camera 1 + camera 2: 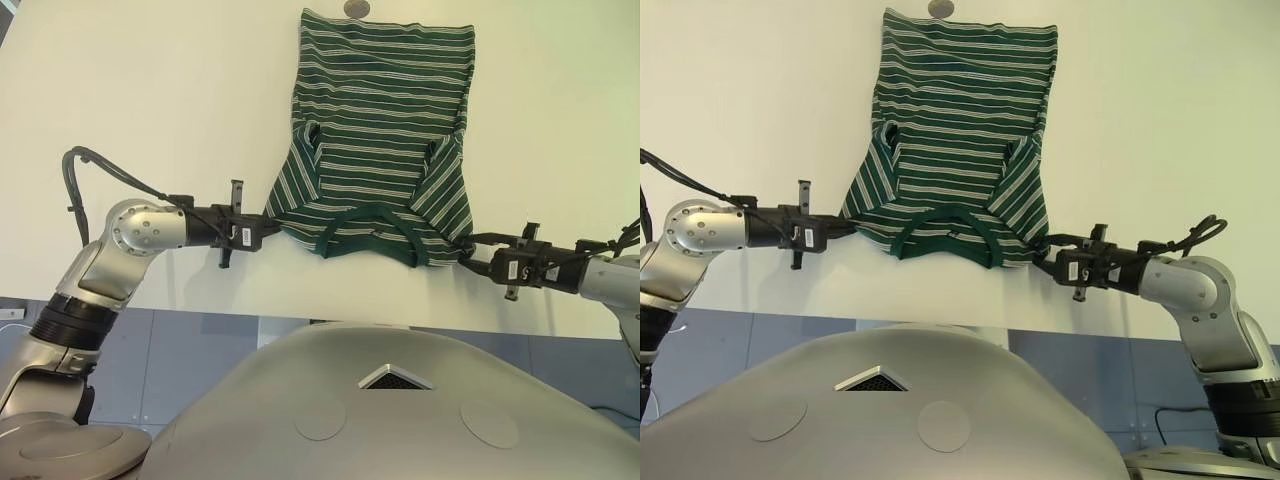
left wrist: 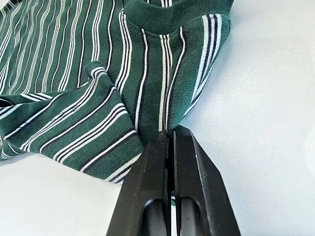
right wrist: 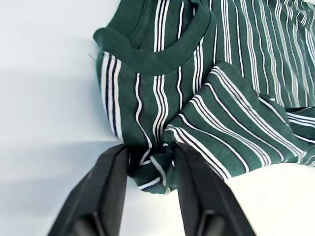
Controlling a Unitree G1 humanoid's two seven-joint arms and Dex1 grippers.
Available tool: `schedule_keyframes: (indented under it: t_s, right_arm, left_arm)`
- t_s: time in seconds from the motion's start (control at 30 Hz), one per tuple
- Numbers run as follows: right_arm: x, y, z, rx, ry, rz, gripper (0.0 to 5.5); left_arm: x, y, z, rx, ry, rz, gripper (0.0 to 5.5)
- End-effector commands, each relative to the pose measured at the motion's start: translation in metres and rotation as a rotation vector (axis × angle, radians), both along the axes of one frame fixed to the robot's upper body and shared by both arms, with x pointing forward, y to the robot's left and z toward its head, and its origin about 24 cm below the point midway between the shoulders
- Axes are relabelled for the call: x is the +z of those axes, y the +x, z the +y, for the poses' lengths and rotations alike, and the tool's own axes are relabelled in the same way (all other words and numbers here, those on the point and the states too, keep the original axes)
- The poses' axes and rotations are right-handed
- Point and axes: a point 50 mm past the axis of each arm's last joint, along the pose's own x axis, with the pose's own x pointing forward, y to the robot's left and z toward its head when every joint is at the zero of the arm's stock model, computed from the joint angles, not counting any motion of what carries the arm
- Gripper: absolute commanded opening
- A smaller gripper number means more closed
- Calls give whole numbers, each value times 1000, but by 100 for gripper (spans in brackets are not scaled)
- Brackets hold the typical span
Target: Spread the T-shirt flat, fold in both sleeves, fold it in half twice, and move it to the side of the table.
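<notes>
T-shirt [image 1: 385, 120], shoulders pinched, left jaws tight, right jaws wider

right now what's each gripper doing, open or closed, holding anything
left gripper: jaws shut on a shoulder corner of the T-shirt.
right gripper: jaws closed on bunched fabric at the T-shirt's other shoulder corner.

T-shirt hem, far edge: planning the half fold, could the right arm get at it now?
Probably not yet: the right pincer is clamped on the near shoulder of the T-shirt, and the hem lies far across the table, though nothing blocks it.
</notes>
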Motion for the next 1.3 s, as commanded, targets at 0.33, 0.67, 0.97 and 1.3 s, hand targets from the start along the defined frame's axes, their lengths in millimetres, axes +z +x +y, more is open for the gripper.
schedule_keyframes:
  t_s: [0.33, 0.67, 0.97, 1.3]
  right_arm:
    - [74, -8, 9, 76, 254, 469, 0]
    - [87, 186, -3, -121, 428, 320, 0]
    - [40, 222, 0, -427, 480, 327, 0]
    - [43, 236, 0, -576, 536, 221, 0]
  left_arm:
    - [104, -37, -24, -268, -192, 512, 0]
    - [82, 142, -10, 133, -348, 493, 0]
    - [34, 165, 7, 447, -449, 466, 0]
    - [37, 180, 7, 644, -627, 424, 0]
